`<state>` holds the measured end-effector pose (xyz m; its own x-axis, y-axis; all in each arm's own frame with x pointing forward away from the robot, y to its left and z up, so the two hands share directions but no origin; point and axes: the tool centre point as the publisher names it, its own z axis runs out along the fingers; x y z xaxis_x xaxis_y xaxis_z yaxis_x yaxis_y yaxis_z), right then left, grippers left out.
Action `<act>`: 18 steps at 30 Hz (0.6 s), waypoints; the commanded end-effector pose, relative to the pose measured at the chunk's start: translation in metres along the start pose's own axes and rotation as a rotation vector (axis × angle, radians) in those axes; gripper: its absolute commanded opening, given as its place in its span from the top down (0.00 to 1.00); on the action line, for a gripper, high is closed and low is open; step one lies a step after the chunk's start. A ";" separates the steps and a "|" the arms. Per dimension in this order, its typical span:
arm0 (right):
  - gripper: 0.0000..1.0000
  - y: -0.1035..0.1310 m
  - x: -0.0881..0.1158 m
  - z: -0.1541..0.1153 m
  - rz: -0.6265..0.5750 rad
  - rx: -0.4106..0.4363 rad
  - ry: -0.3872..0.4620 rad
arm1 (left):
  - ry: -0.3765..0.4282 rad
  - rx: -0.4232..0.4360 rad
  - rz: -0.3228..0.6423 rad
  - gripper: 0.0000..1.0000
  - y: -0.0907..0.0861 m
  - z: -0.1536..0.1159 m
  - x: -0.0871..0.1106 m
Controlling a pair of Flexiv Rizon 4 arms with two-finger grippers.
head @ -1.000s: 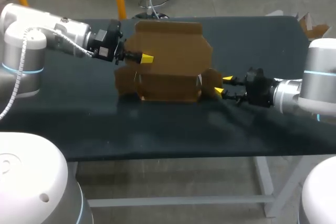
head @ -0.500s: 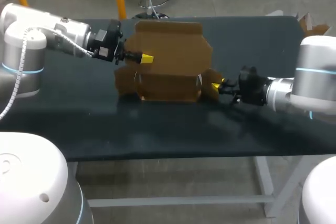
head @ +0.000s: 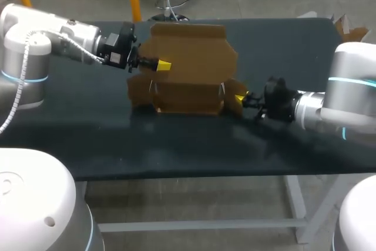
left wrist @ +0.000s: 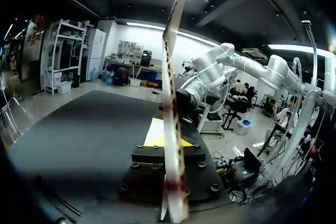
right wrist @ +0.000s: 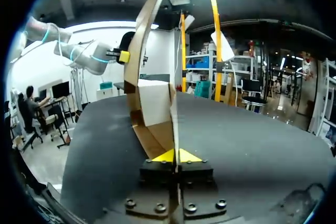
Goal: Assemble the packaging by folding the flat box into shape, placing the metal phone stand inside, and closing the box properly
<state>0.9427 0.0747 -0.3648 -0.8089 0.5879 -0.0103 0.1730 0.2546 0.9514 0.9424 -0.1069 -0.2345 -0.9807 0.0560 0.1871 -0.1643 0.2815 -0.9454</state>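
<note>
Now right pincer (head: 240, 98) around box (head: 188, 57) flap

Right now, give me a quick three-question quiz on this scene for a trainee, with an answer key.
1. True or false: the right gripper is shut on a flap of the cardboard box.
2. What is the left gripper gripping? A) a panel of the cardboard box B) a metal phone stand C) nothing
3. Fill in: the cardboard box stands on the dark ____.
Key: 1 true; 2 A; 3 table.
</note>
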 end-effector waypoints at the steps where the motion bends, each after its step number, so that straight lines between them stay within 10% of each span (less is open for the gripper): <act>1: 1.00 0.000 0.009 0.003 0.001 -0.007 -0.024 | 0.003 -0.003 0.000 1.00 0.003 0.001 -0.001; 18: 0.67 0.003 0.027 0.013 0.035 0.018 -0.087 | 0.003 -0.003 0.000 1.00 0.003 0.001 -0.001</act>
<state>0.9299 0.0925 -0.3650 -0.7696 0.6385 0.0095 0.2125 0.2420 0.9467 0.9423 -0.1070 -0.2346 -0.9807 0.0564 0.1871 -0.1641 0.2819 -0.9453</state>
